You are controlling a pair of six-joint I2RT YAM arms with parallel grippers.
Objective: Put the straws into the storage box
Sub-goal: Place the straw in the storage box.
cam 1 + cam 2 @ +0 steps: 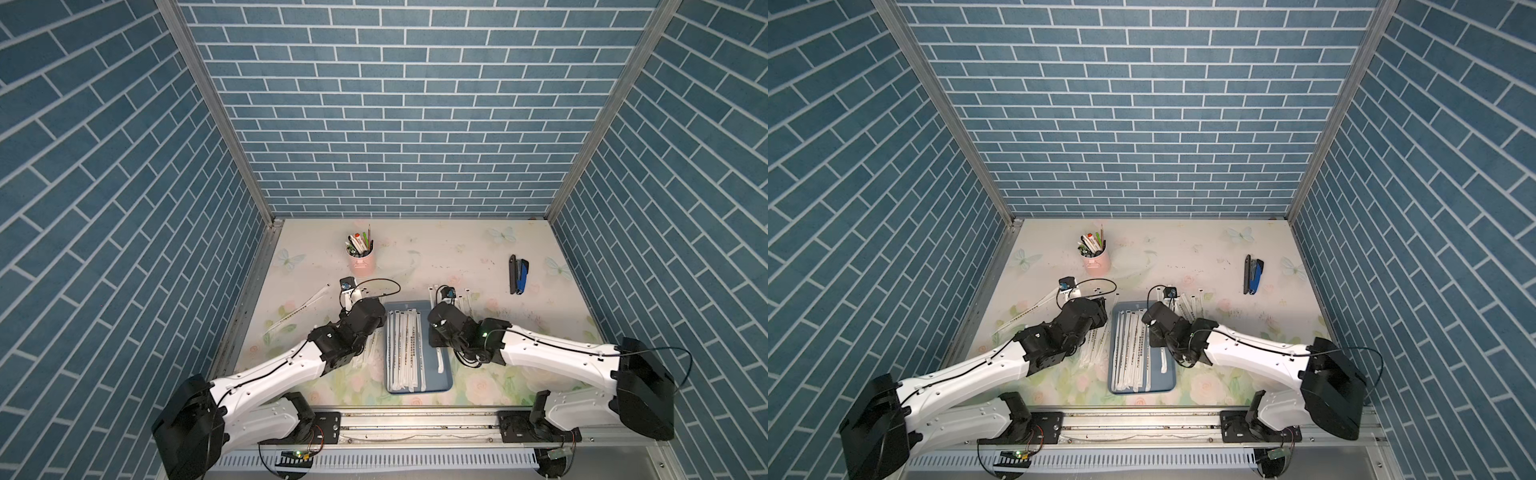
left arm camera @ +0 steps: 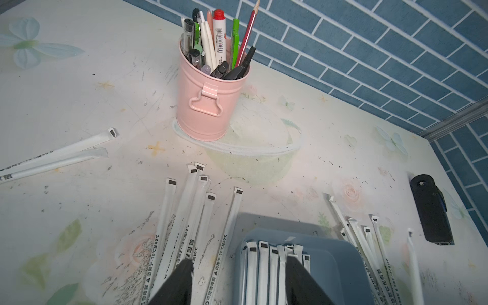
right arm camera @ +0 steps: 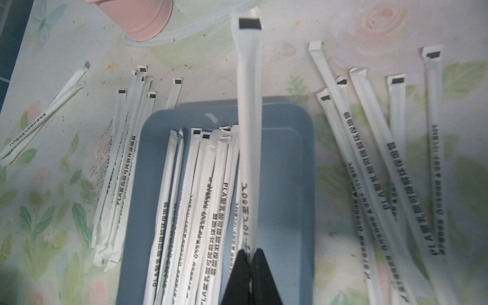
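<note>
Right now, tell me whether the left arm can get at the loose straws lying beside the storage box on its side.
Probably yes. The left gripper hangs open above the storage box rim, one finger over the loose straws; nothing covers them.

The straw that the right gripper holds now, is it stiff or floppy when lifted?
Probably stiff: the straw juts straight out from the right gripper without visible sag. It is thin, so likely very light. Wrapped in smooth-looking paper, it may slip in the shut jaws.

A pink cup (image 1: 362, 264) of pens (image 1: 359, 243) stands on the floral table (image 1: 457, 257), well apart from a stapler (image 1: 519, 276).
</note>
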